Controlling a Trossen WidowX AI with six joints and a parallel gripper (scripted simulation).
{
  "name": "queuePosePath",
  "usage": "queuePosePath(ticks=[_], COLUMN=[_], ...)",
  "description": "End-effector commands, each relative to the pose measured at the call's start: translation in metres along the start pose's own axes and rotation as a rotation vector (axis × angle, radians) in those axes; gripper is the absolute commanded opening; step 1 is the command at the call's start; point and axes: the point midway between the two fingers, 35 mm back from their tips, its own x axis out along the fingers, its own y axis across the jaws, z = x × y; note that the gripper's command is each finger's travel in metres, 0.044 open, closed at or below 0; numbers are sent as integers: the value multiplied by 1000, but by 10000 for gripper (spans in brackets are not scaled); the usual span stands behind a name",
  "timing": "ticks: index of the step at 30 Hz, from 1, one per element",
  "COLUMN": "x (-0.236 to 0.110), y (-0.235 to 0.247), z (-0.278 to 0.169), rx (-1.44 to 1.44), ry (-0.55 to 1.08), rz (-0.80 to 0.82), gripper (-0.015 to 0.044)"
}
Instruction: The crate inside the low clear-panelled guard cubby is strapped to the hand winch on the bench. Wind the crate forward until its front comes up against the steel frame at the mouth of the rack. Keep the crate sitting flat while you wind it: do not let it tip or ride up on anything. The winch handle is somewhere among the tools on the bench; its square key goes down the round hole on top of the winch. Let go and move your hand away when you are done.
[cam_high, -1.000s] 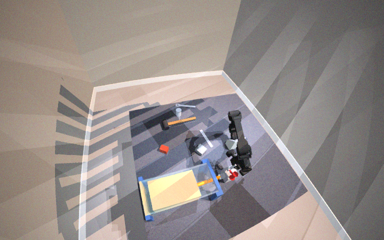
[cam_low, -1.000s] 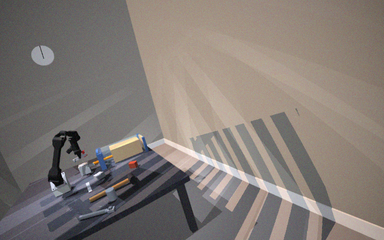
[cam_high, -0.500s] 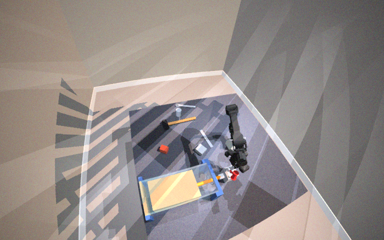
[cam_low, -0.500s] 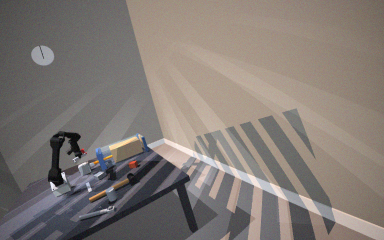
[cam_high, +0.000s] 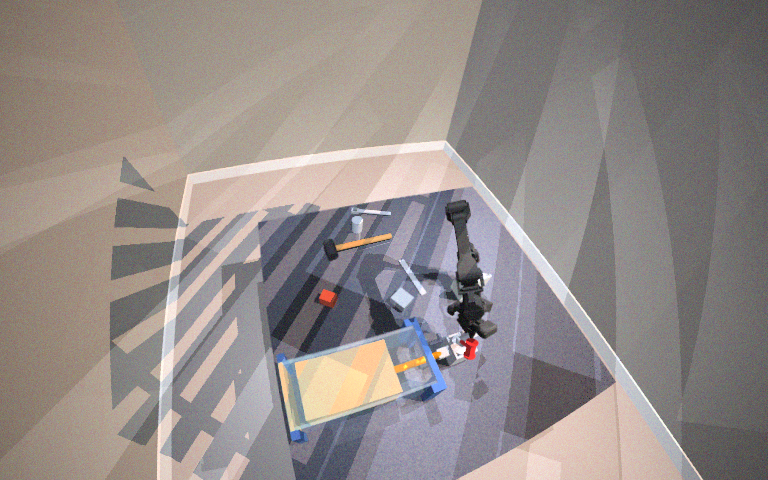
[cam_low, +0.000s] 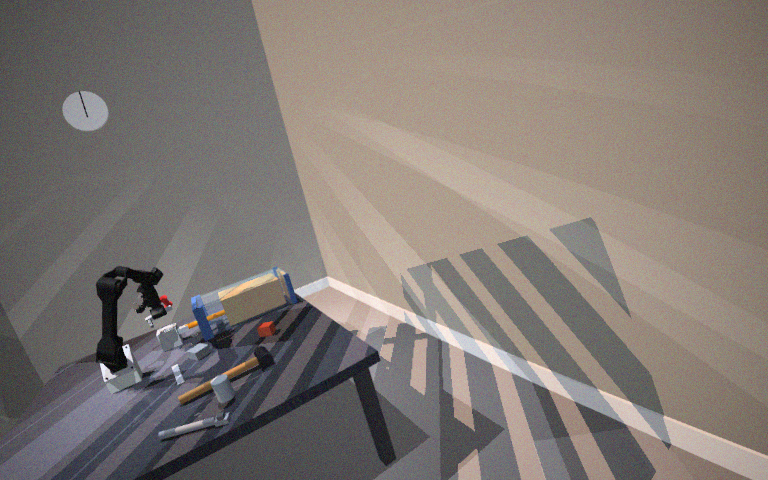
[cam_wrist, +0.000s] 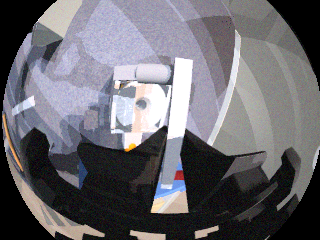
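My gripper (cam_high: 471, 333) (cam_low: 159, 312) (cam_wrist: 172, 130) is shut on the winch handle, by its pale arm (cam_wrist: 181, 95). The handle's red knob (cam_high: 470, 349) (cam_low: 165, 301) shows beside the fingers. Its grey key end (cam_wrist: 152, 73) points left in the wrist view, beyond the winch's round hole (cam_wrist: 142, 104). The handle hangs above the winch (cam_low: 168, 336) (cam_wrist: 118, 122), with its key out of the hole. The tan crate (cam_high: 345, 379) (cam_low: 254, 300) looks flat in the cubby. An orange strap (cam_high: 419, 362) (cam_low: 215, 316) runs to the winch. A gap separates the crate from the blue mouth frame (cam_high: 425, 353) (cam_low: 200, 316).
A grey block (cam_high: 402, 298) (cam_low: 198, 351) and pale bar (cam_high: 412, 276) (cam_low: 177, 373) lie near the winch. A red block (cam_high: 327, 298) (cam_low: 266, 328), mallet (cam_high: 362, 242), white cylinder (cam_high: 356, 224) (cam_low: 222, 389) and metal tool (cam_high: 373, 212) (cam_low: 189, 428) lie farther off.
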Motion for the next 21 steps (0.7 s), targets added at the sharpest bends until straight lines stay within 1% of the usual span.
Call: queuePosePath(ticks=[1, 21], x=[-4, -3], y=[-2, -2], z=[-2, -2], rx=[-1, -2], ry=[12, 40], rz=[-77, -422], gripper=[0, 0])
